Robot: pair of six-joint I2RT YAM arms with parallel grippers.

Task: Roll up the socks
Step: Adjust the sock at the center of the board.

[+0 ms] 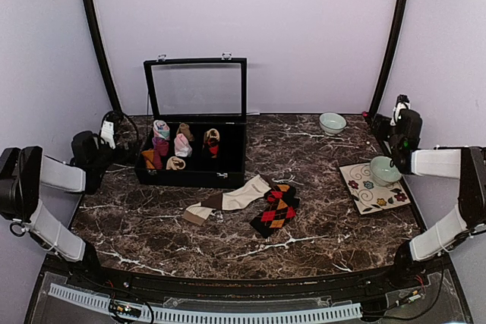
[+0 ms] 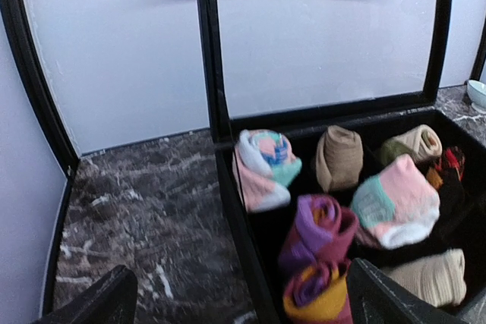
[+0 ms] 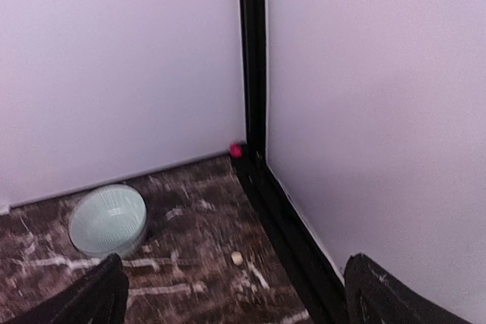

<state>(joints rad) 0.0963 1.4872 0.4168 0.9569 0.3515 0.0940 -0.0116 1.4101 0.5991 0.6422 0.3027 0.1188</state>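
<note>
Two flat pairs of socks lie mid-table in the top view. The cream pair with brown toe and cuff (image 1: pixel 228 201) stretches leftward. The black pair with red-orange argyle diamonds (image 1: pixel 276 209) overlaps its right end. My left gripper (image 1: pixel 112 139) hovers far left beside the box, well away from the socks; its wrist view shows it (image 2: pixel 243 301) open and empty. My right gripper (image 1: pixel 399 117) is at the far right back corner, likewise open (image 3: pixel 239 297) with nothing between its fingers. Neither wrist view shows the socks.
A black box (image 1: pixel 194 176) with a raised glass lid (image 1: pixel 197 87) stands at back left, holding several rolled sock bundles (image 2: pixel 262 168). A pale green bowl (image 1: pixel 332 122) sits near the back wall. Another bowl (image 1: pixel 384 170) rests on a floral tile (image 1: pixel 372 196) at the right.
</note>
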